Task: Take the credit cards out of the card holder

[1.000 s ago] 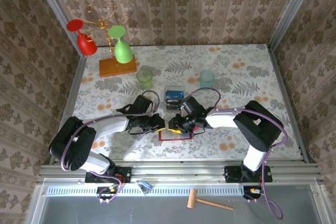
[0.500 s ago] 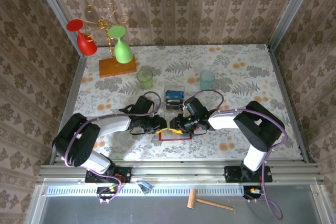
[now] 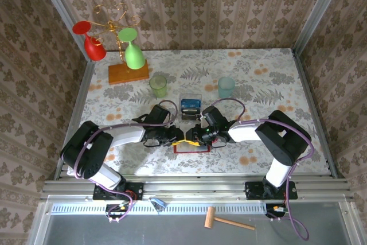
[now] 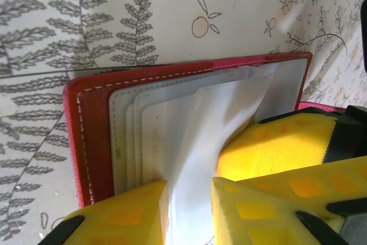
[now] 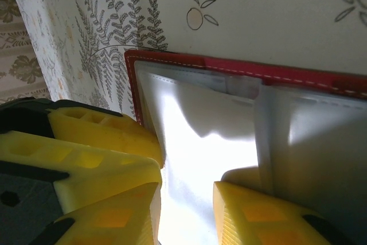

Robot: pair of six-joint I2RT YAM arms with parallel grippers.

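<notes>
The left gripper (image 4: pixel 189 205) has slid inward over the last second. It now meets the right gripper (image 5: pixel 186 205) above the card holder (image 4: pixel 92 142), which lies open on the tabletop (image 3: pixel 269 84) just ahead of the arm bases. Each pair of fingers is partly open over a clear pocket leaf of the holder. One of the credit cards (image 4: pixel 150 142), a light one, sits tucked in a pocket, so emptying looks unfinished. Just beyond, a clear box (image 3: pixel 190 105) holds what look like blue cards.
</notes>
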